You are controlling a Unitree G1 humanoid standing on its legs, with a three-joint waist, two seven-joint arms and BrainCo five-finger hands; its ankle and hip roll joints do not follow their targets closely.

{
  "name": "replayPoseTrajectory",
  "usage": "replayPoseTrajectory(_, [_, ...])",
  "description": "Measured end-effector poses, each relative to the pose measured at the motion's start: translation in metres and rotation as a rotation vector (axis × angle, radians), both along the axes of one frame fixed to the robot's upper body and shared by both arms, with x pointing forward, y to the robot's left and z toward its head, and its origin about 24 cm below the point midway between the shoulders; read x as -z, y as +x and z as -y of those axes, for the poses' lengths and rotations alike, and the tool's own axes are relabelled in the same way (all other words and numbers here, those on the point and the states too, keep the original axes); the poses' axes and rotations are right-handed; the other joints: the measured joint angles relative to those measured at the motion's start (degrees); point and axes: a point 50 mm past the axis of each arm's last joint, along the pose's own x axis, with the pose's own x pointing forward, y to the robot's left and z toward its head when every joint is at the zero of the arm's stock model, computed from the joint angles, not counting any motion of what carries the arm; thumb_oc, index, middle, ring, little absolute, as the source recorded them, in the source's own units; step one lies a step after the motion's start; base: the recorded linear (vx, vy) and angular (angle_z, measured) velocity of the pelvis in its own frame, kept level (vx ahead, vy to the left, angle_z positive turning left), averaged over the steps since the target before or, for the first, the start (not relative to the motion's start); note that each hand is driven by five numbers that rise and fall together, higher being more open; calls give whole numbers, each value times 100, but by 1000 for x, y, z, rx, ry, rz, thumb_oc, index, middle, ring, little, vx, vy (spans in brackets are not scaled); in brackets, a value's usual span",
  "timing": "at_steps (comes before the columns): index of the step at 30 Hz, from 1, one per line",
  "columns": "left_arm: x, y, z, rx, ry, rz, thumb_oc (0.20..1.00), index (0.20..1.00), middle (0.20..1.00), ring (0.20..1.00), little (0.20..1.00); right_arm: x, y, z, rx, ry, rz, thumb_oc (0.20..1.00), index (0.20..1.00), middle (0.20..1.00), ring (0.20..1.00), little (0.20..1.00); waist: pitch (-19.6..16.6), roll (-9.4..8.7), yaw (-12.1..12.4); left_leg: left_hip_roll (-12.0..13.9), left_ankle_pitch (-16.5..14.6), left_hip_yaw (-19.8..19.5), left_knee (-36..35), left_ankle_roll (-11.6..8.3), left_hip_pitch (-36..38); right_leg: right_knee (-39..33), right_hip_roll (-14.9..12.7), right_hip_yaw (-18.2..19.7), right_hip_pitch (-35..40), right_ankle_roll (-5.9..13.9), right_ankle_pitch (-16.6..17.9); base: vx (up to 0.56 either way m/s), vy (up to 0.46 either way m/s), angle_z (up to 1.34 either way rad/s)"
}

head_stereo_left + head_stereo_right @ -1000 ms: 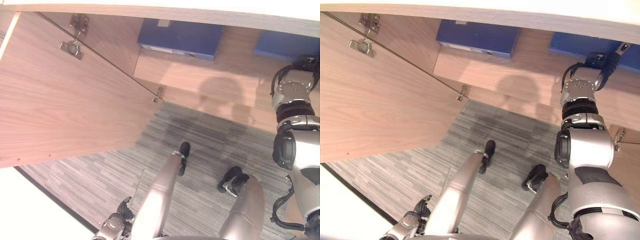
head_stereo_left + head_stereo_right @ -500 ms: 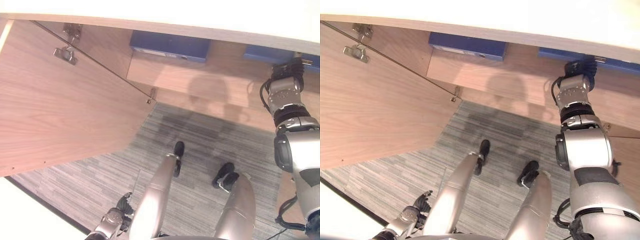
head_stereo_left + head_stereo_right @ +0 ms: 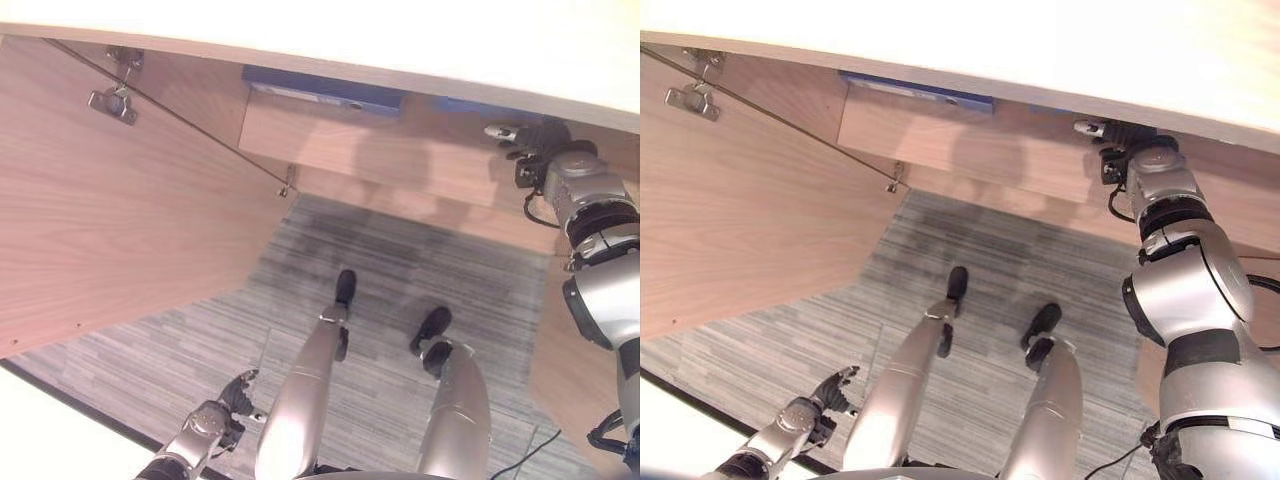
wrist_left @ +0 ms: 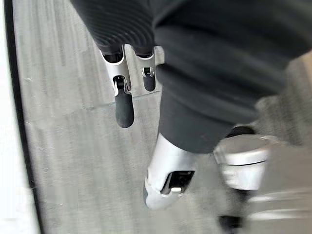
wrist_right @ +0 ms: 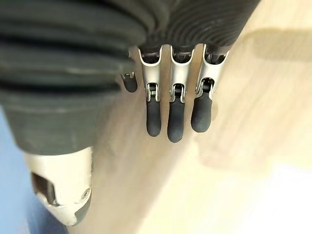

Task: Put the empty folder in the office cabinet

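Note:
Two blue folders lie on the wooden shelf (image 3: 380,150) of the open cabinet: one at the back left (image 3: 320,92), one further right (image 3: 465,104), mostly hidden under the cabinet's white top. My right hand (image 3: 520,135) hovers at the shelf's right end, just in front of the right folder. In the right wrist view its fingers (image 5: 174,112) are straight over bare wood and hold nothing, with blue of the folder (image 5: 12,185) beside the thumb. My left hand (image 3: 225,400) hangs low over the carpet, fingers (image 4: 124,105) relaxed and empty.
The cabinet's wooden door (image 3: 120,220) stands swung open on my left, with metal hinges (image 3: 110,100) on its inner face. Grey striped carpet (image 3: 400,260) lies in front of the cabinet. A white top panel (image 3: 400,40) overhangs the shelf.
My right hand has drawn back from the right blue folder and turned, its fingers now free. The camera has tilted, so the white top fills more of the view.

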Motion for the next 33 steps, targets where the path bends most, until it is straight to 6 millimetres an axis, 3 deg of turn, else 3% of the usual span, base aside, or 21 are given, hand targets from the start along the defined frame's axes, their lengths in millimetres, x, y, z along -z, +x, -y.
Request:
replayPoseTrajectory(4, [6, -10, -11, -14, 48, -50, 1000, 1000, 1000, 1000, 1000, -4, 3, -12, -77, -82, -17, 1000, 1000, 1000, 1000, 1000, 49, -25, -4, 83, 10, 59, -66, -10, 36, -164, 108, 13, 45, -12, 91, -20, -12, -11])
replayPoseTrajectory(9, [4, -6, -15, -40, 56, -21, 1000, 1000, 1000, 1000, 1000, -2, 5, -29, -192, -256, -77, 1000, 1000, 1000, 1000, 1000, 162, -50, -76, 117, 85, 111, -274, -5, 243, -342, 164, 38, 191, 3, 176, -25, -15, -7])
replayPoseTrajectory(14, [1, 3, -29, -76, 127, -15, 1000, 1000, 1000, 1000, 1000, -11, 2, -47, -337, -675, -141, 1000, 1000, 1000, 1000, 1000, 229, -158, -104, 189, 129, 125, -357, -32, 244, -459, 261, 30, 194, -33, 245, -24, -22, -6])
replayPoseTrajectory(16, [-1, 7, -29, -78, 136, 2, 1000, 1000, 1000, 1000, 1000, -11, -1, -64, -427, -818, -159, 1000, 1000, 1000, 1000, 1000, 248, -190, -142, 223, 148, 129, -411, -44, 263, -534, 306, 27, 213, -42, 286, -3, -31, -6])
replayPoseTrajectory(20, [-4, 13, -31, -79, 154, 29, 1000, 1000, 1000, 1000, 1000, 23, -18, -113, -747, -1086, -256, 1000, 1000, 1000, 1000, 1000, 317, -304, -242, 259, 217, 131, -634, -72, 558, -708, 364, -4, 474, -46, 328, 11, -42, -3])
replayPoseTrajectory(22, [-6, 17, -35, -86, 170, 29, 1000, 1000, 1000, 1000, 1000, 36, -26, -128, -849, -1145, -276, 1000, 1000, 1000, 1000, 1000, 318, -305, -243, 275, 230, 131, -730, -72, 727, -817, 397, -22, 649, -32, 354, 32, -44, -4])
replayPoseTrajectory(25, [-8, 17, -40, -95, 193, 32, 1000, 1000, 1000, 1000, 1000, 41, -33, -139, -916, -1178, -273, 1000, 1000, 1000, 1000, 1000, 317, -307, -254, 295, 232, 147, -806, -70, 948, -956, 444, -24, 893, -6, 397, 40, -47, -4])
replayPoseTrajectory(33, [-7, 13, -52, -100, 258, -21, 1000, 1000, 1000, 1000, 1000, 54, -36, -141, -942, -1151, -277, 1000, 1000, 1000, 1000, 1000, 278, -365, -288, 367, 231, 229, -1039, -71, 1752, -1298, 563, -10, 1689, 24, 469, 46, -45, -7])
